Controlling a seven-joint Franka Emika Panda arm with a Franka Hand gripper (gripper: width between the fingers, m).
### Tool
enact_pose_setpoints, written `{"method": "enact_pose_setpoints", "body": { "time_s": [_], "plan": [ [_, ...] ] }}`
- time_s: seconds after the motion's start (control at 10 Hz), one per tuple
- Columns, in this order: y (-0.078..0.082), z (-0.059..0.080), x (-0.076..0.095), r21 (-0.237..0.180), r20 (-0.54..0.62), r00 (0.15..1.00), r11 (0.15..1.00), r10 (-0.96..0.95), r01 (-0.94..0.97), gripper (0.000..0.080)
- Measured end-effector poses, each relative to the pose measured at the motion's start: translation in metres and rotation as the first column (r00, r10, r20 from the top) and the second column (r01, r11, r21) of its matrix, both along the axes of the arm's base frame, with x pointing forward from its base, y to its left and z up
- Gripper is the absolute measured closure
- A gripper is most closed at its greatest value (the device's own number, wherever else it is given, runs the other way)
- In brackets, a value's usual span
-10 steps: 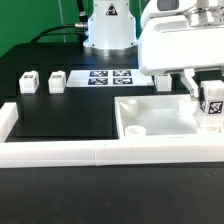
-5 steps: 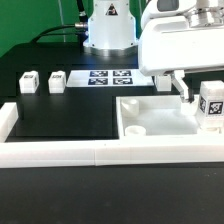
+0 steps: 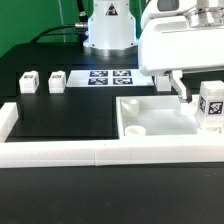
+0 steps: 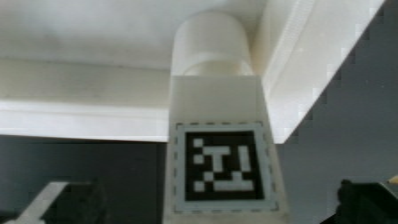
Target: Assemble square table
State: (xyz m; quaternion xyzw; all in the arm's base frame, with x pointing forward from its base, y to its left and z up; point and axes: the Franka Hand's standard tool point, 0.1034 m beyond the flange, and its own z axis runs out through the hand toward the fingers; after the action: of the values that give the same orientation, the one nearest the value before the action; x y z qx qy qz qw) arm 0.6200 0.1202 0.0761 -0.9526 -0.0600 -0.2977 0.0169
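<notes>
Standing upright at the frame's right, the tagged leg (image 3: 211, 107) sits in the tabletop (image 3: 150, 112); fingers (image 3: 186, 91) spread wide, gripping nothing.

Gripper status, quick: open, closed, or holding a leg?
Gripper: open, jaws spread to either side of the tagged leg standing in the table top, not clamping it.

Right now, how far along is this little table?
One leg already stands upright at a corner of the square tabletop, on the exterior view's right; how firmly it is seated is not visible. The gripper is open around that leg, gripping nothing. Three leg blocks wait on the black mat, and a round socket near the top's front corner is empty. Most legs remain.
</notes>
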Motion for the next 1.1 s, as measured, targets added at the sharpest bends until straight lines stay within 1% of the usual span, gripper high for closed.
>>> {"method": "enact_pose_setpoints", "body": {
  "time_s": [0.1, 0.3, 0.4, 0.5, 0.6, 0.7, 0.8, 0.9, 1.0, 1.1],
  "plan": [
    [-0.002, 0.000, 0.001, -0.005, -0.011, 1.000, 1.000, 0.002, -0.002, 0.0151],
    [-0.007, 0.012, 0.010, -0.011, -0.023, 1.000, 1.000, 0.001, -0.001, 0.0151],
    [-0.009, 0.011, 0.013, -0.014, -0.057, 0.998, 1.000, -0.001, 0.000, 0.0151],
    [-0.012, 0.013, 0.018, -0.014, -0.065, 0.998, 1.000, -0.005, 0.005, 0.0151],
    [-0.013, 0.008, 0.021, -0.015, -0.147, 0.989, 1.000, -0.009, 0.007, 0.0151],
    [-0.010, 0.007, 0.024, -0.014, -0.224, 0.975, 1.000, -0.009, 0.006, 0.0151],
    [-0.007, 0.006, 0.025, -0.015, -0.271, 0.963, 1.000, -0.007, 0.003, 0.0151],
    [-0.007, 0.003, 0.020, -0.020, -0.351, 0.936, 1.000, -0.006, -0.001, 0.0151],
    [-0.006, 0.002, 0.018, -0.023, -0.424, 0.906, 1.000, -0.007, -0.003, 0.0151],
    [-0.004, 0.002, 0.015, -0.025, -0.475, 0.880, 1.000, -0.006, -0.007, 0.0151]
  ]
}}
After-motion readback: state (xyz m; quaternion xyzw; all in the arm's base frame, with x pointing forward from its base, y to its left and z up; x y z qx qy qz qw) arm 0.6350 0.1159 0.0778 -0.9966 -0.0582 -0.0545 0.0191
